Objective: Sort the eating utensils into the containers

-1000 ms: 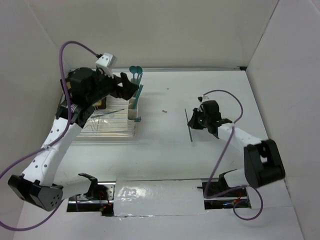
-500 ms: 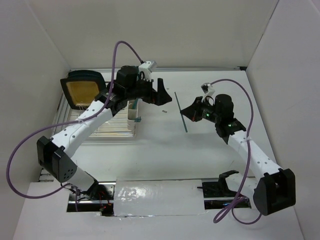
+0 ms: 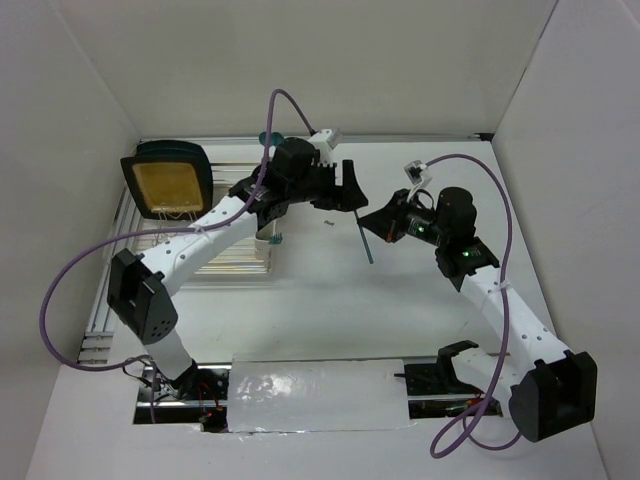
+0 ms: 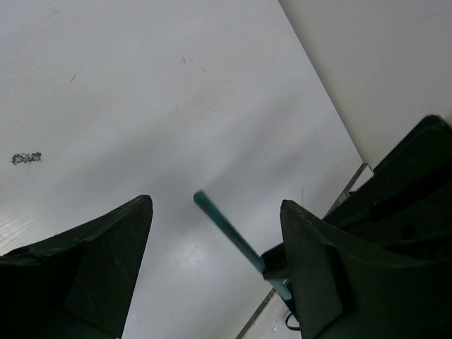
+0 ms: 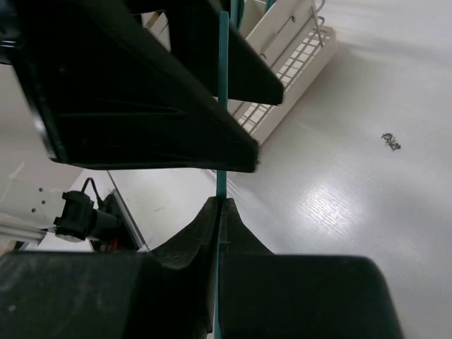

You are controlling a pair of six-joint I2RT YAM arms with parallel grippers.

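My right gripper is shut on a slim teal utensil and holds it off the table, mid-table. In the right wrist view the utensil rises straight out of the closed jaws of the gripper. My left gripper is open, and its jaws stand either side of the utensil's free end without touching it. The cream-white containers stand at the rack's right edge, left of both grippers. Teal utensils stick up from one.
A clear wire dish rack sits at the left, with a dark plate with orange-yellow centre standing in it. A small dark speck lies on the white table. White walls close in the back and sides.
My left arm swung from the rack to the right, to the middle of the table. My right arm lifted the teal utensil off the table and the left jaws came to either side of it.
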